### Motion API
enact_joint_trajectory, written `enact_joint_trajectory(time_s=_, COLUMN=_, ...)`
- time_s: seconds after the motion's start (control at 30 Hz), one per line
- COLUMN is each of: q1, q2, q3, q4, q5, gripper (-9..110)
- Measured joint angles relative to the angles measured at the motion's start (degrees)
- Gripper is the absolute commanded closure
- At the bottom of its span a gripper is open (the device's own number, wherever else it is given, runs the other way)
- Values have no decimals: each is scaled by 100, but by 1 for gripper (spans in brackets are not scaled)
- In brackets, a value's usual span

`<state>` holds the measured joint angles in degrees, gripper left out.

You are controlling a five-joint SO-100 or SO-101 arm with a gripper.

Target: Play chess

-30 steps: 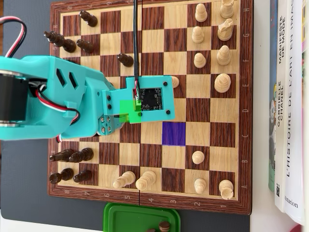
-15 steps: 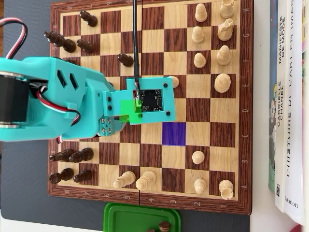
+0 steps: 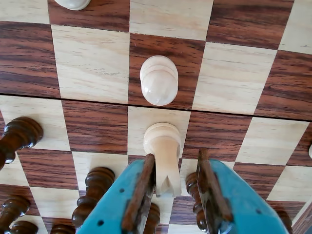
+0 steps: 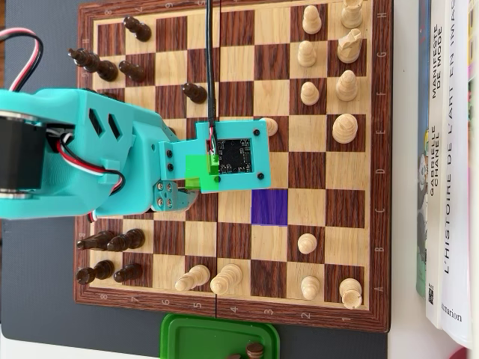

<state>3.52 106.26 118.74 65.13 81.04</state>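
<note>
The wooden chessboard (image 4: pixel 236 82) fills the overhead view, with one square tinted purple (image 4: pixel 269 207). My teal arm (image 4: pixel 82 149) reaches in from the left, and its wrist camera mount (image 4: pixel 233 155) hides the jaws there. In the wrist view my gripper (image 3: pixel 175 157) is open. A light piece with a notched end (image 3: pixel 163 151) stands between the fingers. It touches the left pad (image 3: pixel 141 190), and a gap separates it from the right pad (image 3: pixel 207 185). A light pawn (image 3: pixel 159 80) stands one square ahead, and the mount hides it in the overhead view (image 4: pixel 271 126).
Dark pieces (image 4: pixel 112 243) crowd the board's left side and lie under the gripper (image 3: pixel 95 195). Light pieces (image 4: pixel 344 129) stand along the right side and bottom row. A green tray (image 4: pixel 187 336) holding a dark piece (image 4: pixel 254 349) sits below the board. Books (image 4: pixel 449 164) lie along the right edge.
The wrist mount has crept a few pixels toward the bottom of the overhead view. No piece on the board has moved.
</note>
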Motion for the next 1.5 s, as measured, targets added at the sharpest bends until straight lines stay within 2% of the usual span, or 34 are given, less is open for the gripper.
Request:
enact_joint_trajectory(time_s=0.53, q1=0, q2=817, q3=-167, q4=0, q5=0, gripper=88)
enact_joint_trajectory(time_s=1.13, q1=0, q2=2962, q3=97, q4=0, q5=0, gripper=88)
enact_joint_trajectory(time_s=1.23, q1=0, q2=3366, q3=413, q4=-290, q5=0, gripper=88)
enact_joint_trajectory(time_s=1.5, q1=0, q2=4535, q3=1608, q4=-1960, q5=0, gripper=88)
